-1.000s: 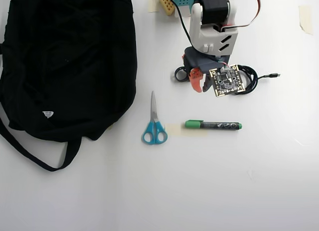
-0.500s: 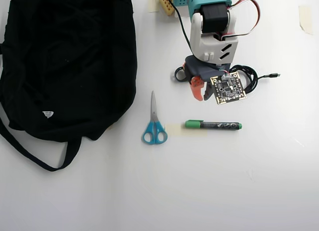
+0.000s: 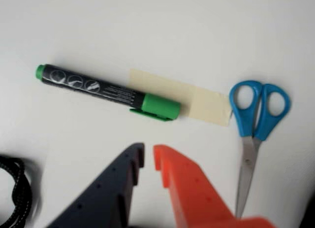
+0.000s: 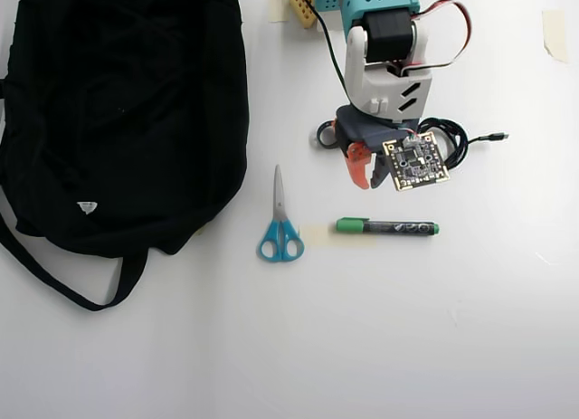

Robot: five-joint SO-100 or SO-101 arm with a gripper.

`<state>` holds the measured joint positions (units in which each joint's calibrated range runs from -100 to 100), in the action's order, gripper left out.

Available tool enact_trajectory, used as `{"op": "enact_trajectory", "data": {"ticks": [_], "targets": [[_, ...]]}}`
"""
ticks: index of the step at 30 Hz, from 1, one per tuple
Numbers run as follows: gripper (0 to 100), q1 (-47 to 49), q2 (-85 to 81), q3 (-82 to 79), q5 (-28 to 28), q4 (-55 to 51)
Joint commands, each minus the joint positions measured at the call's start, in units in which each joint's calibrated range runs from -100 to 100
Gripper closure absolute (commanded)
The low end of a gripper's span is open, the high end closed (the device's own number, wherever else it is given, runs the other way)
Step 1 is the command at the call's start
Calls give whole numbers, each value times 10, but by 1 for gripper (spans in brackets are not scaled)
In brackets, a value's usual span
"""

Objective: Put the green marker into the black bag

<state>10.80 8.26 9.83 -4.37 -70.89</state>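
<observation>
Two claw [image 3: 148, 156] tips hover beside green marker [image 3: 106, 92].

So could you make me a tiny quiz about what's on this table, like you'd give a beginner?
1. True or false: the gripper is holding the green marker.
2. In the overhead view, what lies between the black bag and the marker: A) a coiled cable, B) blue-handled scissors, C) a battery?
3. What is the marker's capped end resting on?

Key: 1. False; the marker lies on the table, untouched. 2. B. 3. A strip of pale tape.
</observation>
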Motion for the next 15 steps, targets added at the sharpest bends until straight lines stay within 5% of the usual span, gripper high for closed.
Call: {"op": "enact_trajectory", "data": {"ticks": [1, 15], "targets": [[98, -1, -3, 19, -2, 11], [98, 10, 31, 27, -42, 22]]}}
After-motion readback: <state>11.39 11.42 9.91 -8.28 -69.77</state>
